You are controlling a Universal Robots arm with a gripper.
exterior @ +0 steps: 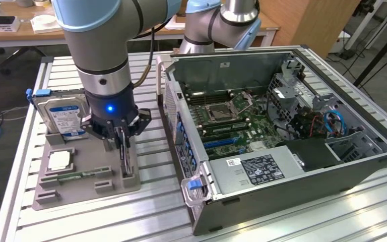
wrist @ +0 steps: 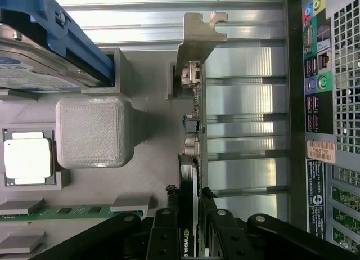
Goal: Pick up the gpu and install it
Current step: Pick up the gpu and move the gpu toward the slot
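Wrist view looks straight down the gpu (wrist: 190,175), which stands on its long edge in a slot at the edge of the grey holder (wrist: 149,175) that faces the computer case (wrist: 332,102). The card's silver bracket (wrist: 194,46) is at its far end from the gripper. The gripper (wrist: 190,229) sits over the other end, and its fingers (wrist: 166,232) are drawn in narrow against both faces, holding the card by its upper edge. Standing the card upright seems meant for exactly this, since it leaves both flat faces free for a pinch from above.

From the exterior view, the gripper (exterior: 119,135) comes down vertically onto the gpu (exterior: 125,159). The card's lower edge looks seated in the holder (exterior: 52,194), so by this view it is gripped but not lifted. On the same holder, the hard drive (exterior: 62,117) stands upright at the back corner away from the case. The CPU (exterior: 59,160) lies flat in its recess, and the green memory stick (exterior: 79,176) lies along the front of the holder. Each part has its own pocket, probably so the arm meets it at a known pose.

Just beside the holder on the slatted desk (exterior: 113,217), the computer case (exterior: 355,166) lies on its side with the panel off. The board faces up, which likely allows a card to enter from above.
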